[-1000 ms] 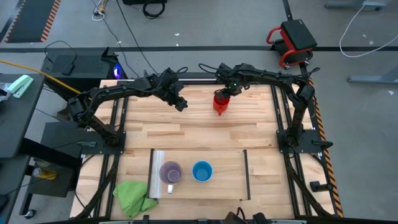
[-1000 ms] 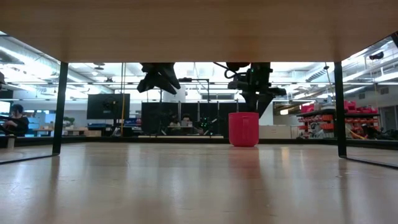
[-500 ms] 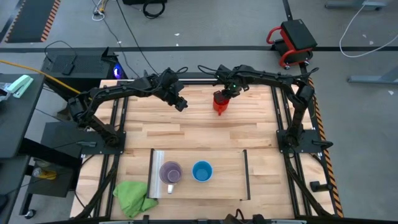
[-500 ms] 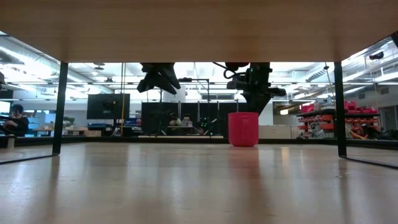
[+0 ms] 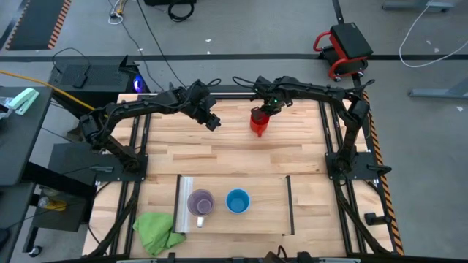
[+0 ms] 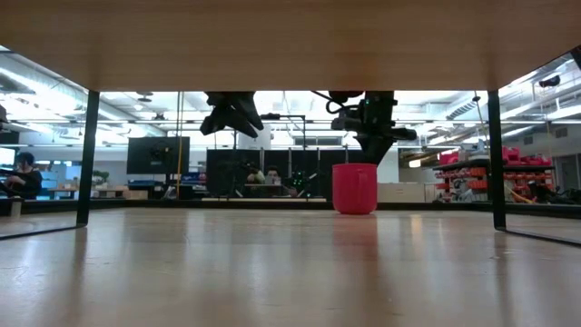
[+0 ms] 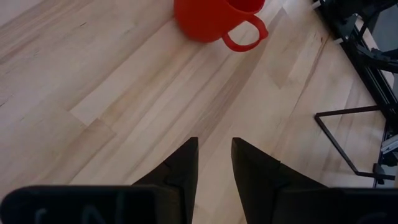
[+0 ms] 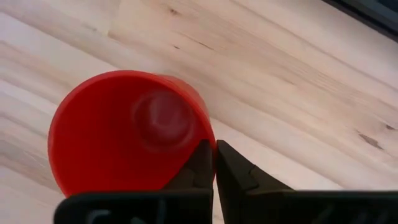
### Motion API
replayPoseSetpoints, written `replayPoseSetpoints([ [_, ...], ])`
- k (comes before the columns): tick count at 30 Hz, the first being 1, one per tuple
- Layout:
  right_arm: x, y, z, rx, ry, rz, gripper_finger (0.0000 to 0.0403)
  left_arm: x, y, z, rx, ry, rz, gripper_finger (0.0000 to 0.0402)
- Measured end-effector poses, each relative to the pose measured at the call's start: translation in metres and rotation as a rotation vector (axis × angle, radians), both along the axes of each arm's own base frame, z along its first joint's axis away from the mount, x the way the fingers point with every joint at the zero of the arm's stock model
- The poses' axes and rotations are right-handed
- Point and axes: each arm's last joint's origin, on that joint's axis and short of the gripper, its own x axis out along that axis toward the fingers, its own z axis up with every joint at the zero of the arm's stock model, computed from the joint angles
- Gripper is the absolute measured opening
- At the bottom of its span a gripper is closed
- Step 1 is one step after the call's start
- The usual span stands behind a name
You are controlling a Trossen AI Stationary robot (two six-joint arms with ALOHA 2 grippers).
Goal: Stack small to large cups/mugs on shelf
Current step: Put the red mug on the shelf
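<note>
Currently, your right gripper [image 8: 214,163] pinches the rim of the red mug [image 5: 259,120] at the far side of the bench [image 5: 292,146].
Item by item: the red mug stands upright on the bench, one finger inside the rim and one outside, both clenched on its wall. Your left gripper [image 5: 213,124] hangs above the bench beside that mug, not touching it, its fingers [image 7: 180,168] released with a narrow gap between them; its wrist view shows the mug's handle [image 7: 244,36] pointing off to the right. On the shelf [image 5: 263,212] at the near edge you have the pale purple mug [image 5: 199,202] and the bright blue mug [image 5: 237,200] side by side, both upright. A green cloth [image 5: 157,230] lies just off the shelf's metal-strip end.
</note>
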Motion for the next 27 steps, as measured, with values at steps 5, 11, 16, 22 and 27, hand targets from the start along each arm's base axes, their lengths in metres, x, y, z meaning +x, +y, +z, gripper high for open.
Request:
replayPoseSetpoints([
  [5, -0.003, 0.003, 0.008, 0.034, 0.022, 0.025, 0.0006, 0.0, 0.0, 0.0, -0.001, 0.0, 0.0, 0.0105],
  [11, -0.008, 0.018, 0.051, 0.024, 0.016, 0.082, 0.0004, 0.0, 0.0, 0.0, -0.001, 0.001, 0.0, 0.0105],
  [16, -0.018, 0.04, 0.097, 0.002, -0.013, 0.132, 0.0003, 0.0, 0.0, 0.0, -0.001, 0.001, 0.0, 0.0105],
  [22, -0.041, 0.086, 0.155, -0.039, -0.12, 0.163, 0.0003, 0.0, 0.0, 0.0, 0.0, 0.002, 0.001, 0.0105],
  [27, -0.063, 0.129, 0.182, -0.03, -0.209, 0.139, 0.0003, 0.0, 0.001, 0.0, 0.015, 0.011, 0.016, 0.0105],
])
